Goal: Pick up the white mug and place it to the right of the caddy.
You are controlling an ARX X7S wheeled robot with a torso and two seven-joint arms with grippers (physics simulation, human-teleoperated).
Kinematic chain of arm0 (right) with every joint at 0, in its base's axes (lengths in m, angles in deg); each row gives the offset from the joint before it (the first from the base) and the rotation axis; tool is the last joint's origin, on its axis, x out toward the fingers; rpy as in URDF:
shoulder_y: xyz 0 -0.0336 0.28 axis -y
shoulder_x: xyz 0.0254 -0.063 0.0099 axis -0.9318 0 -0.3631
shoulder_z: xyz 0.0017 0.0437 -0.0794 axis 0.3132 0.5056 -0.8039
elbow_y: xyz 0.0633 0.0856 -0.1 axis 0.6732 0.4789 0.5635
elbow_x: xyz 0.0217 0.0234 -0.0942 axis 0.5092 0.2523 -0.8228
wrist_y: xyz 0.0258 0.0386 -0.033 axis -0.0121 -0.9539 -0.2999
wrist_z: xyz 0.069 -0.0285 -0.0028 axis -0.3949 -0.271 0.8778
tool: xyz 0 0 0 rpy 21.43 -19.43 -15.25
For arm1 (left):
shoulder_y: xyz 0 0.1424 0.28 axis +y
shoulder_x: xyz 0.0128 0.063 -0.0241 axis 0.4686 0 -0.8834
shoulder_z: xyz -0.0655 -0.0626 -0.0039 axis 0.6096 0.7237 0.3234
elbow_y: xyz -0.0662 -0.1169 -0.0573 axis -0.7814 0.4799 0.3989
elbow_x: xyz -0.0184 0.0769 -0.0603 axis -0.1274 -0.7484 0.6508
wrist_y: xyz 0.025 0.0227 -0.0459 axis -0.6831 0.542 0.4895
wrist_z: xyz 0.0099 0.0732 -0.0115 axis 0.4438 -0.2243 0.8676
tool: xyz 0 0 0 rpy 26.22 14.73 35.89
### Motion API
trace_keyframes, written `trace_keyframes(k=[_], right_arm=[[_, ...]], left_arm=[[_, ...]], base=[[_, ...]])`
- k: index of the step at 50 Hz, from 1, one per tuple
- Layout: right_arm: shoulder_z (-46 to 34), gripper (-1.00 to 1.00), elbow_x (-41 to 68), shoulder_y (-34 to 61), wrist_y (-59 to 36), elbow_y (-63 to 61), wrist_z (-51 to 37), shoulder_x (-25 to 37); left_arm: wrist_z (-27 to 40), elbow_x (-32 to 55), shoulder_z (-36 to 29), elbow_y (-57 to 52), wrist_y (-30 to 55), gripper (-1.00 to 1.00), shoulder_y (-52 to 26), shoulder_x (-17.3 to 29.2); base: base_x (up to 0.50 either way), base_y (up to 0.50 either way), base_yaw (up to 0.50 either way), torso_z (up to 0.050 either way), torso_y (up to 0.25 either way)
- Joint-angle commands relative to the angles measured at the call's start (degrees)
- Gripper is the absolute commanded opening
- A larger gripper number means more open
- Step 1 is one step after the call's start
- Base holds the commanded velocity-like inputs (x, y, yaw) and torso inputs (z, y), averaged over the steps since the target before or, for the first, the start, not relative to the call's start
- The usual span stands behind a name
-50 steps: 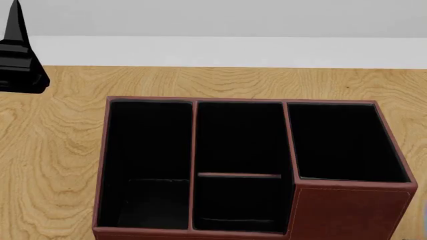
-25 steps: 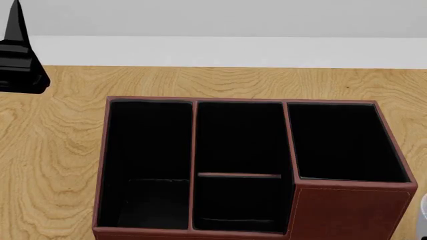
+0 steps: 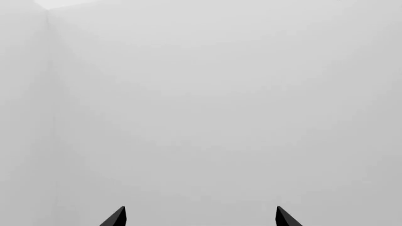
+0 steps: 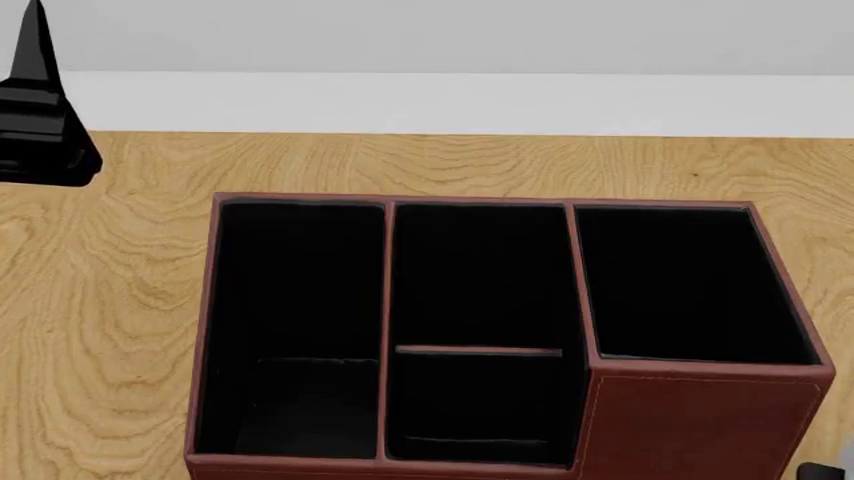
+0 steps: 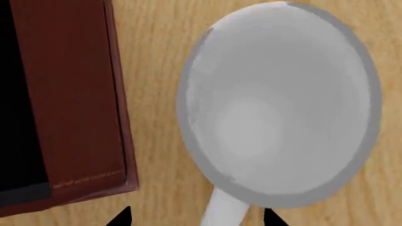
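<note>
The white mug (image 5: 276, 103) stands upright on the wooden table, seen from straight above in the right wrist view, a short gap away from a corner of the reddish-brown caddy (image 5: 75, 94). My right gripper (image 5: 196, 217) hovers over it, open, its two black tips far apart with the mug's handle (image 5: 223, 212) between them and untouched by either. In the head view the caddy (image 4: 694, 420) fills the middle with its four black compartments, and a sliver of the mug shows at the lower right edge. My left gripper (image 3: 199, 217) is open, empty, and faces a blank white wall.
A black pointed object (image 4: 38, 130) stands at the back left of the wooden table (image 4: 107, 300). A small dark piece (image 4: 825, 472) pokes in at the head view's lower right corner, beside the caddy's right end. A white wall runs behind the table.
Half a second ago a white sliver of the mug showed at the head view's right edge; it shows lower down now, and a dark piece has appeared in the lower right corner.
</note>
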Motion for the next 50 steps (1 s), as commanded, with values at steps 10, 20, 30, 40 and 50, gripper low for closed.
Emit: trace_keyframes(k=[10,20,30,40,50], right_arm=[[2.4,1.00,2.6,-0.7,-0.7,-7.9,-4.7,4.4],[5.2,1.00,7.2,-1.9,-1.2,-17.4,-10.3,9.8],[7.2,1.00,10.3,-2.9,-0.8,-25.3,-14.4,14.3],[8.7,1.00,12.2,-4.3,1.2,-30.6,-16.1,18.1],[10.3,1.00,15.4,-5.7,3.1,-37.5,-19.4,22.4]], left_arm=[[0.2,0.4,-0.4,-0.2,0.1,1.00,-0.5,-0.1],[0.2,0.6,-0.4,-0.2,-0.1,1.00,-0.6,0.0],[0.2,1.0,-0.1,-0.6,-0.3,1.00,-0.4,0.1],[0.2,1.4,0.4,-0.8,-0.7,1.00,0.0,0.3],[0.5,1.7,0.5,-1.4,-0.5,1.00,0.0,0.4]], base=[[0.00,0.00,0.00,0.000,0.000],[0.00,0.00,0.00,0.000,0.000],[0.00,0.00,0.00,0.000,0.000],[0.00,0.00,0.00,0.000,0.000],[0.00,0.00,0.00,0.000,0.000]])
